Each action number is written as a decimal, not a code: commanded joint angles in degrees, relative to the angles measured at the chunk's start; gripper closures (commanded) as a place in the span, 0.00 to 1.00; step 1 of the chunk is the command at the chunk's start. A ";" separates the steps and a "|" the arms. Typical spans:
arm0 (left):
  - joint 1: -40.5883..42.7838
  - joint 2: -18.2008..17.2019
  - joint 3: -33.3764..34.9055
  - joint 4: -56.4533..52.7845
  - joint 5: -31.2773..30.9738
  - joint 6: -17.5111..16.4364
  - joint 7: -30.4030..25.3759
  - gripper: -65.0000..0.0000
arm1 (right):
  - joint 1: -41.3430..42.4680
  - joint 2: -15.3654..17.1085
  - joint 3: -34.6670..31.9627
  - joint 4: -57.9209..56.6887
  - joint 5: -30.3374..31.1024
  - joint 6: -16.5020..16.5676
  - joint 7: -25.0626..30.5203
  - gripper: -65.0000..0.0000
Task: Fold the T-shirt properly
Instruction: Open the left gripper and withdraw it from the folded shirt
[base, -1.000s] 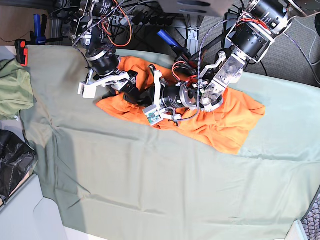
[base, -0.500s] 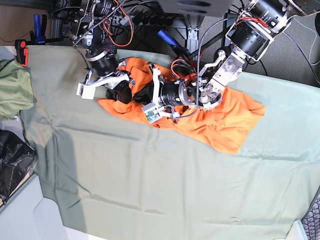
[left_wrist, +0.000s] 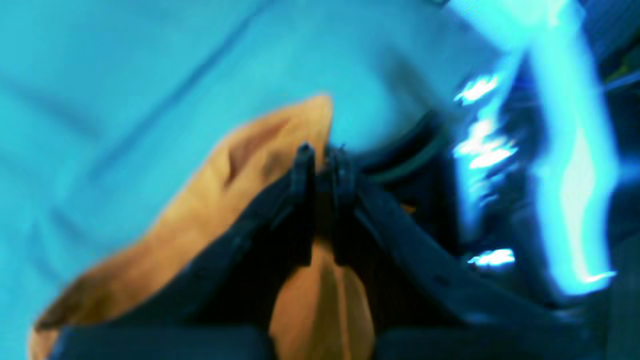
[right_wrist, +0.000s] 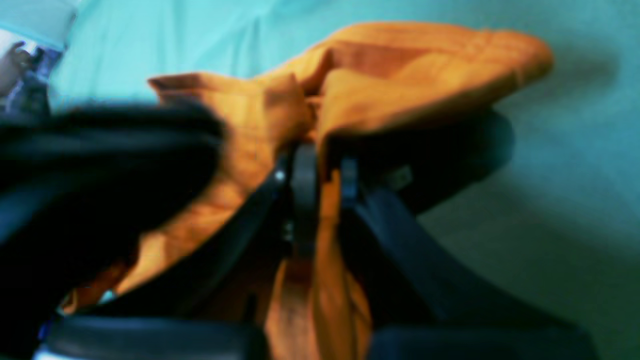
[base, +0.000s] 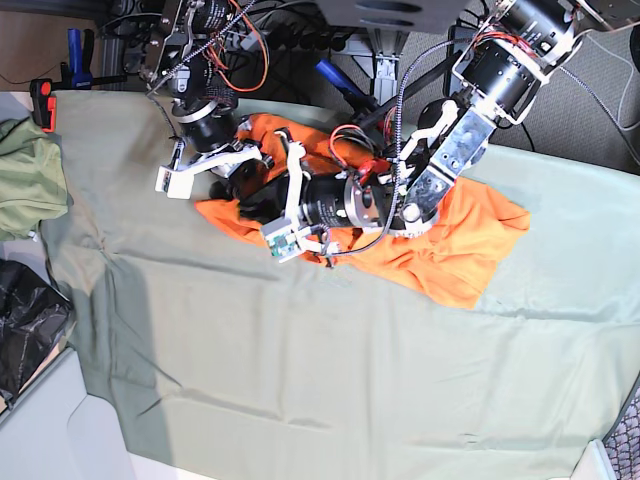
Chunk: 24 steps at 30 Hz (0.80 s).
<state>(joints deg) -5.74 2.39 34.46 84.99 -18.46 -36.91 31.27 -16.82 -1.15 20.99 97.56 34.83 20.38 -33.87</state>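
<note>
Reaching further across the bright orange cotton T-shirt than a second ago, the left gripper now meets the right gripper at its crumpled end on the sage-green cloth. Both pinch orange fabric, probably to spread it flat.

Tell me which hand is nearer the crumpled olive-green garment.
Right. The right hand grips the bright orange T-shirt closer to that garment; the left hand lies just beyond.
</note>
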 joint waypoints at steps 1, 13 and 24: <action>-0.94 0.59 0.02 2.27 -1.66 -1.03 -0.02 0.91 | 0.26 0.07 0.04 1.18 0.22 4.94 1.05 1.00; -0.94 -1.51 -2.03 7.08 -5.03 -1.03 2.05 0.91 | 0.11 0.70 0.17 1.18 0.07 4.94 0.85 1.00; -0.90 -13.03 -17.94 13.84 -11.69 -1.07 2.19 0.91 | 0.11 5.95 5.11 1.18 0.13 4.94 0.20 1.00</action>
<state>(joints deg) -5.56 -10.52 16.60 97.69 -29.19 -37.17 34.68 -16.84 4.14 25.69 97.56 34.46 20.38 -34.98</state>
